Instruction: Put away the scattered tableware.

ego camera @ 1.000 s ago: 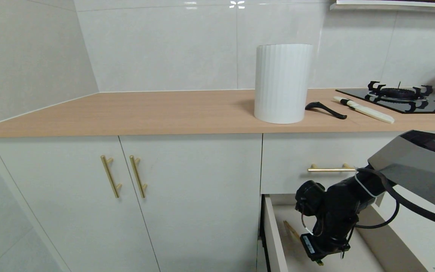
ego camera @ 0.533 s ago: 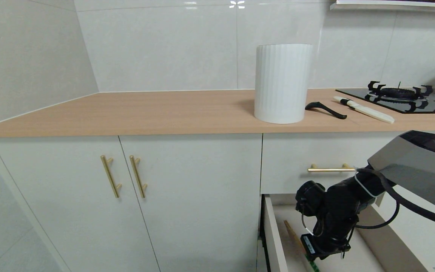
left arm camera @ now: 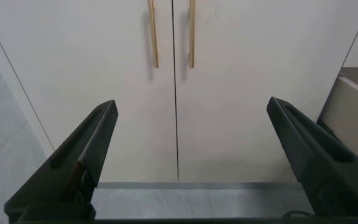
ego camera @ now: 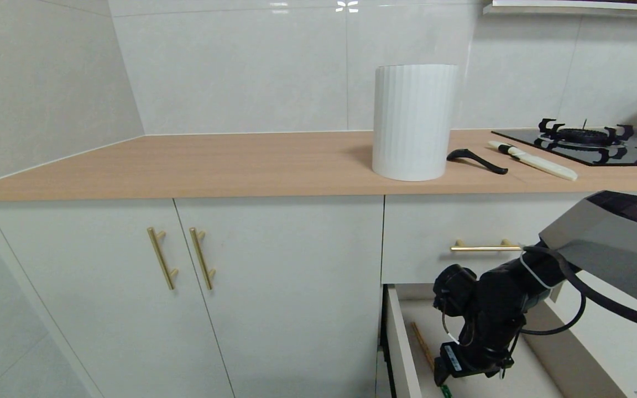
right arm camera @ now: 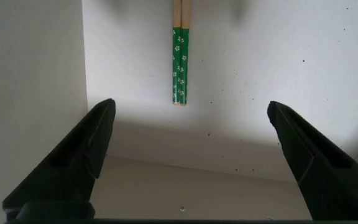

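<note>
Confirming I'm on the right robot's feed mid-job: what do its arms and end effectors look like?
Right arm: glossy grey angular shell, black wrist, looping black cable, white band, small white label. Left end effector and right end effector: two dark, wedge-shaped fingers each.

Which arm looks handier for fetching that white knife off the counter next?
Probably right: the right gripper, jaws open, is in the drawer below the knife; the left gripper faces the cabinet doors.
</note>
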Motion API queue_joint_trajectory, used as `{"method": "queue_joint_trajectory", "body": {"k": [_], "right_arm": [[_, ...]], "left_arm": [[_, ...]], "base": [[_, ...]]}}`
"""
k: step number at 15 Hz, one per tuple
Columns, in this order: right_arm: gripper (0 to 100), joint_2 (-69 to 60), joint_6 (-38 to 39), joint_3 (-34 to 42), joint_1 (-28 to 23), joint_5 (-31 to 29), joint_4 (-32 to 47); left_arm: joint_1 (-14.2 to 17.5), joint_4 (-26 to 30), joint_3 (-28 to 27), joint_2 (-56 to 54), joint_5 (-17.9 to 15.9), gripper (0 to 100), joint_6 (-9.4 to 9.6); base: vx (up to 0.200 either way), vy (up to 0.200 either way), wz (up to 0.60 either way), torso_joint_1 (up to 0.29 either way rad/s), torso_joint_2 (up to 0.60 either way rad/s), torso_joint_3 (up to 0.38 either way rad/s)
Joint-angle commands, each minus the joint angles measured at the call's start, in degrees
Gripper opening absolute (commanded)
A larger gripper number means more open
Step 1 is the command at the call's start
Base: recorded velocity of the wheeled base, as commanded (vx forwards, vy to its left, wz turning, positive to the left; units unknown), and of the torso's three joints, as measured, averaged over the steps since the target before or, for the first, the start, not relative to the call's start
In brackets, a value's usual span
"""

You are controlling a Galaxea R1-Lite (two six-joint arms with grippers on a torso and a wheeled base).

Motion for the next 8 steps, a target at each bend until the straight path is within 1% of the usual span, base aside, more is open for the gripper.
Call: {"method": "queue_joint_trajectory", "body": {"k": [1,4,6,8], "right_arm": [[100,-2.7,2.2,-0.2,0.0,0.0,0.0],[100,-13.0,3.3,0.4,-0.3,0.1,0.4],[100,-23.2,3.3,1.2,-2.7,0.0,0.3],[100,-30.6,2.9,1.3,-5.6,0.1,0.3]], "left_arm": [[0.0,0.0,0.0,0.0,0.1,100,0.02],[0.0,0.0,0.0,0.0,0.1,100,0.02],[0.0,0.0,0.0,0.0,0.0,100,0.02],[0.0,0.0,0.0,0.0,0.0,100,0.02]], "base": [[0.0,0.0,0.0,0.0,0.0,0.0],[0.0,0.0,0.0,0.0,0.0,0.0],[0.0,0.0,0.0,0.0,0.0,0.0],[0.0,0.0,0.0,0.0,0.0,0.0]]}}
